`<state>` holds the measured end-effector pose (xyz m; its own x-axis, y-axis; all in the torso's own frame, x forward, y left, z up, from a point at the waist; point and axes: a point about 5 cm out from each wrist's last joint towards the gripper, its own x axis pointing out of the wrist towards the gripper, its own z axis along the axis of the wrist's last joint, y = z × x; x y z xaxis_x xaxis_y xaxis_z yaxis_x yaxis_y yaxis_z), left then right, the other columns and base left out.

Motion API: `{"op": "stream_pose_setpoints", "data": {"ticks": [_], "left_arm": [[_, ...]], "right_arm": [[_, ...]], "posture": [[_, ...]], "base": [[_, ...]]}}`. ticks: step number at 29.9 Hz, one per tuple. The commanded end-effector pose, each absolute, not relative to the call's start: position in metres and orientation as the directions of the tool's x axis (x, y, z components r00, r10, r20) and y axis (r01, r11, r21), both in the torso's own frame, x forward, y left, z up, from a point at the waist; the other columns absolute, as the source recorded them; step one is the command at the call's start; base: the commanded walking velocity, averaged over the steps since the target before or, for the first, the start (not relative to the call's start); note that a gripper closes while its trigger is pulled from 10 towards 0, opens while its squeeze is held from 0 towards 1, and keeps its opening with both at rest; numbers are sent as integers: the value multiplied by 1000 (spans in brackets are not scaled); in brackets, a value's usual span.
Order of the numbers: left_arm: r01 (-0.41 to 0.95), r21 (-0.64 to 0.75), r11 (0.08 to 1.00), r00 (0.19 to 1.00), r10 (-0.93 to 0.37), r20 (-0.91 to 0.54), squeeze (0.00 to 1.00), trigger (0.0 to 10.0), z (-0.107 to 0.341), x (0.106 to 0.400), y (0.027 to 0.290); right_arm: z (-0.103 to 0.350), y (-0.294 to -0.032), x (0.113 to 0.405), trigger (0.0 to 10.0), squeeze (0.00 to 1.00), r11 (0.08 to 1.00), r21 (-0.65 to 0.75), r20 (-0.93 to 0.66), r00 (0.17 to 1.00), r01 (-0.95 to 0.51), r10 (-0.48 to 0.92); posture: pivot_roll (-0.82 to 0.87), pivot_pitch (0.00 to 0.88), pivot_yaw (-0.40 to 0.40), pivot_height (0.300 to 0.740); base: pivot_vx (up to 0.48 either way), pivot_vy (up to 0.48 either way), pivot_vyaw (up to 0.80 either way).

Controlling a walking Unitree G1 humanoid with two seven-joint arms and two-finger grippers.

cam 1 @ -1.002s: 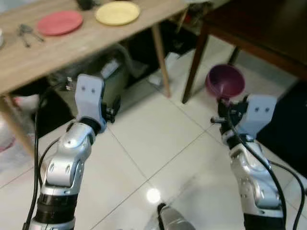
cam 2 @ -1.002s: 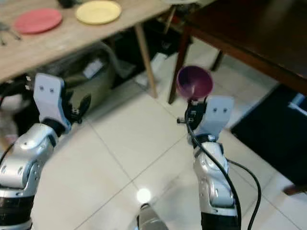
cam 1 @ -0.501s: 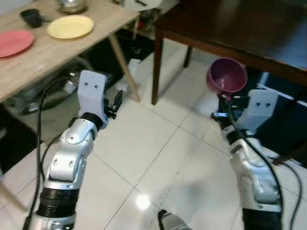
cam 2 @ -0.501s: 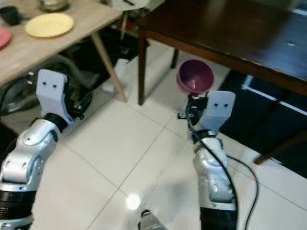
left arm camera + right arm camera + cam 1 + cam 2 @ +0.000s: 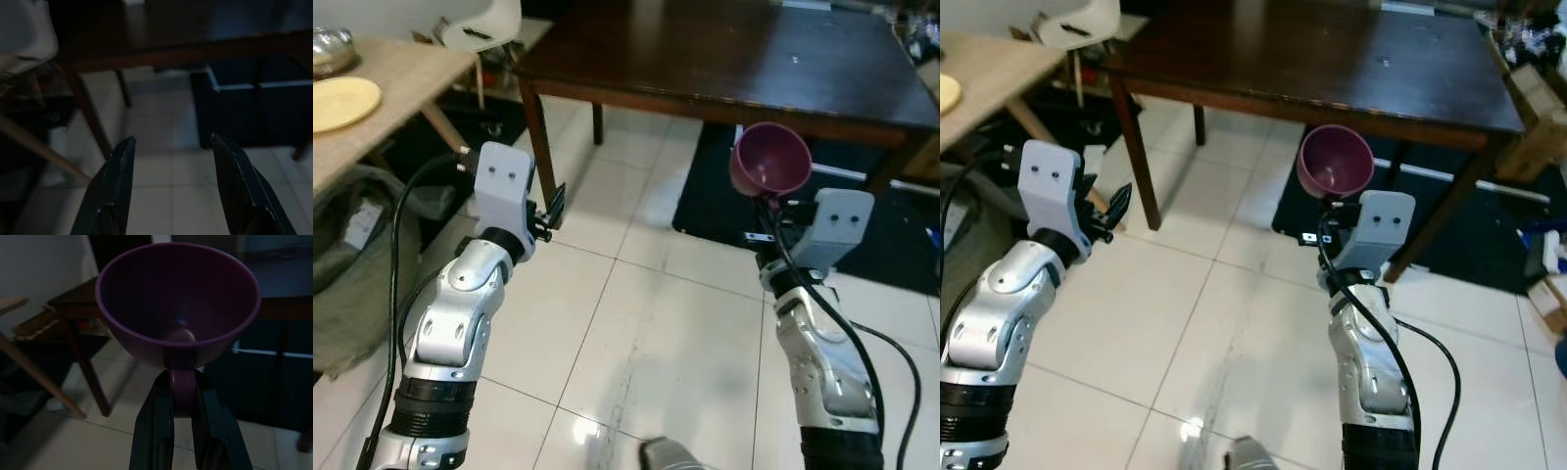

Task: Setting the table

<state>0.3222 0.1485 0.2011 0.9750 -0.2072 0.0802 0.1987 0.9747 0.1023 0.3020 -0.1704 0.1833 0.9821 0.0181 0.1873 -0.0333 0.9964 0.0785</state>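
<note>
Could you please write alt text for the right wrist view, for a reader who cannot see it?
The right gripper holds a purple cup by its handle, clamped between two black fingers, the cup's open mouth facing the camera. Behind it, dim, stand a dark wooden table and a pale tiled floor.

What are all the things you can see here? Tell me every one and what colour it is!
Bowl: one, purple, held up in front of the dark table.
Dark table: one, dark brown, straight ahead.
Light table: one, pale wood, on the robot's left.
Plate: one, yellow, on the light table.
Chair: one, white, behind the light table.
Rug: one, dark, under the dark table.
Floor: white glossy tiles.
Right gripper: black fingers shut on the bowl's handle.
Left gripper: black fingers open, holding nothing.
</note>
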Motion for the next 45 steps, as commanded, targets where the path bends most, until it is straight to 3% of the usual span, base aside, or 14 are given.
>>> {"op": "stream_pose_setpoints", "data": {"ticks": [1,13,30,37,40,45], "left_arm": [[210,95,973,973,-217,76,0,10000,199,321,149],[243,82,967,965,-249,81,0,10000,200,324,141],[161,58,985,982,-166,88,0,10000,198,327,149],[-48,111,993,997,41,68,0,10000,190,327,177],[-183,121,976,982,177,59,0,10000,185,315,206],[-243,169,955,970,241,34,0,10000,176,287,236]], "right_arm": [[184,-176,301,10000,0,999,54,190,982,-8,-2],[183,-181,299,10000,0,999,52,189,982,9,-18],[196,-155,293,10000,0,956,131,256,941,-261,221],[194,-144,291,10000,0,933,113,244,920,-343,308],[189,-142,293,10000,0,928,106,220,919,-357,328],[180,-144,299,10000,0,925,115,178,923,-363,340]], "posture": [[-154,26,90,740],[-178,29,91,740],[-178,27,84,740],[-158,19,73,740],[-113,22,42,740],[-67,35,18,740]], "base": [[0,0,-800],[0,0,-800],[0,0,-62],[0,0,0],[0,0,0],[0,0,0]]}}
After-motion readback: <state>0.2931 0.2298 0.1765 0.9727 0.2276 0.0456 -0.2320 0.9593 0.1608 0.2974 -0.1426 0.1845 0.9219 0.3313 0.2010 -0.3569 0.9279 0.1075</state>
